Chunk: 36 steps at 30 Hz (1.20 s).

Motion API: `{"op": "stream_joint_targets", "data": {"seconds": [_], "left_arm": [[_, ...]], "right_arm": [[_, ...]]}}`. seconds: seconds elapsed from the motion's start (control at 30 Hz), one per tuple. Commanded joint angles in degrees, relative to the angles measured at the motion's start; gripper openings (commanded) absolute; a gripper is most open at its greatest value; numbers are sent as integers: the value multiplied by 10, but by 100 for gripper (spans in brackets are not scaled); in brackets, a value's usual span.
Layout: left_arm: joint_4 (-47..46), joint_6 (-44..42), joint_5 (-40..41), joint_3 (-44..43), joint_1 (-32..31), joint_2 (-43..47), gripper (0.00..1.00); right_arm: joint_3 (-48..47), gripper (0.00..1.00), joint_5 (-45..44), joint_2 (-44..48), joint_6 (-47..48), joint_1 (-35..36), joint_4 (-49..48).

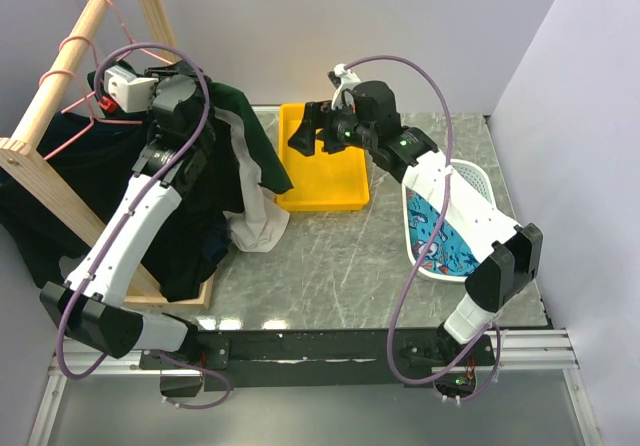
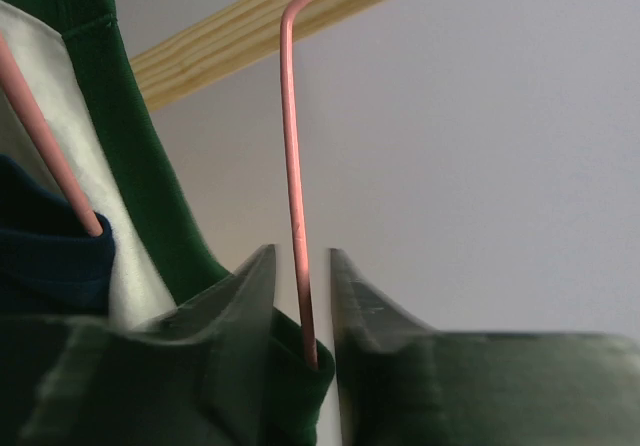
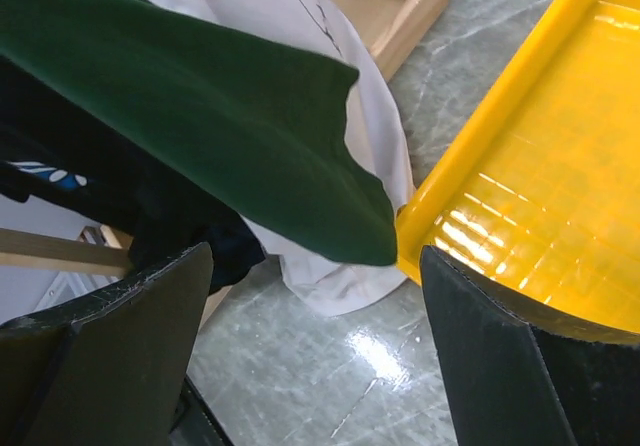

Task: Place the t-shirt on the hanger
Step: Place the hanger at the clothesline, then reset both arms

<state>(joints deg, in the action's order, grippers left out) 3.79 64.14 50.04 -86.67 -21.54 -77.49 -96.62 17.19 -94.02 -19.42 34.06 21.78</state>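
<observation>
At the table's far left corner, t-shirt (image 1: 255, 131) hangs on hanger (image 2: 291, 146) under wooden rack (image 1: 60, 76); left gripper (image 2: 301, 256) jaws slightly apart astride the wire, not pinching. Near yellow tray (image 3: 540, 196), right gripper (image 3: 315, 256) jaws wide, empty, beside the hem. Judged: release step; next, withdraw both arms without snagging wire or cloth.

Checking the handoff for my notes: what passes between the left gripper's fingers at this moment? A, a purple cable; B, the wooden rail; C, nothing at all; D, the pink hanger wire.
D: the left wrist view shows the pink hanger wire running down through the gap of the left gripper.
</observation>
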Motion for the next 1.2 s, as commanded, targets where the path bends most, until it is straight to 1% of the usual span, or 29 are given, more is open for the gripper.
{"op": "stream_joint_targets", "data": {"seconds": [0.0, 0.03, 0.07, 0.13, 0.17, 0.23, 0.37, 0.43, 0.53, 0.6, 0.73, 0.8, 0.93, 0.97, 1.03, 1.07, 1.1, 1.17], "left_arm": [[-10, -8, -1, -11, 3, 7, 42], [-11, -16, -4, -10, 3, 11, 45], [-13, -22, -6, -9, 3, 14, 55], [-17, -41, -19, -7, 3, 25, 69], [-15, -45, -23, -7, 3, 29, 83], [-3, -66, -44, -12, 3, 39, 96], [49, -96, -97, -25, 3, 57, 96], [60, -119, -132, -17, 3, 73, 96], [74, -146, -164, -3, 3, 97, 96], [78, -169, -205, 4, 2, 107, 96], [114, -218, -267, -9, -10, 109, 96], [133, -240, -285, -16, -32, 107, 96], [144, -288, -307, -18, -84, 104, 96], [147, -294, -309, -19, -111, 101, 96], [153, -307, -306, -16, -140, 91, 96], [152, -310, -307, -10, -166, 89, 96], [151, -313, -311, -5, -177, 86, 96], [145, -313, -327, 22, -205, 80, 96]], "right_arm": [[1, 93, -6, 47, 11, 0, -35], [5, 93, -5, 50, 12, 0, -35], [7, 93, -5, 55, 12, 0, -37], [16, 94, -10, 61, 13, 0, -42], [17, 94, -13, 67, 14, 0, -42], [21, 94, -27, 73, 14, 0, -43], [27, 96, -56, 88, 7, -1, -40], [34, 97, -62, 93, 0, -1, -42], [52, 98, -73, 106, -11, -2, -52], [70, 100, -82, 120, -15, -4, -61], [90, 100, -112, 143, -33, -9, -61], [106, 100, -119, 159, -45, -12, -65], [134, 100, -170, 195, -69, -20, -55], [142, 100, -190, 202, -75, -28, -50], [175, 100, -207, 234, -94, -36, -46], [190, 100, -226, 248, -102, -44, -48], [224, 100, -234, 262, -111, -49, -51], [261, 100, -253, 305, -120, -58, -63]]}}
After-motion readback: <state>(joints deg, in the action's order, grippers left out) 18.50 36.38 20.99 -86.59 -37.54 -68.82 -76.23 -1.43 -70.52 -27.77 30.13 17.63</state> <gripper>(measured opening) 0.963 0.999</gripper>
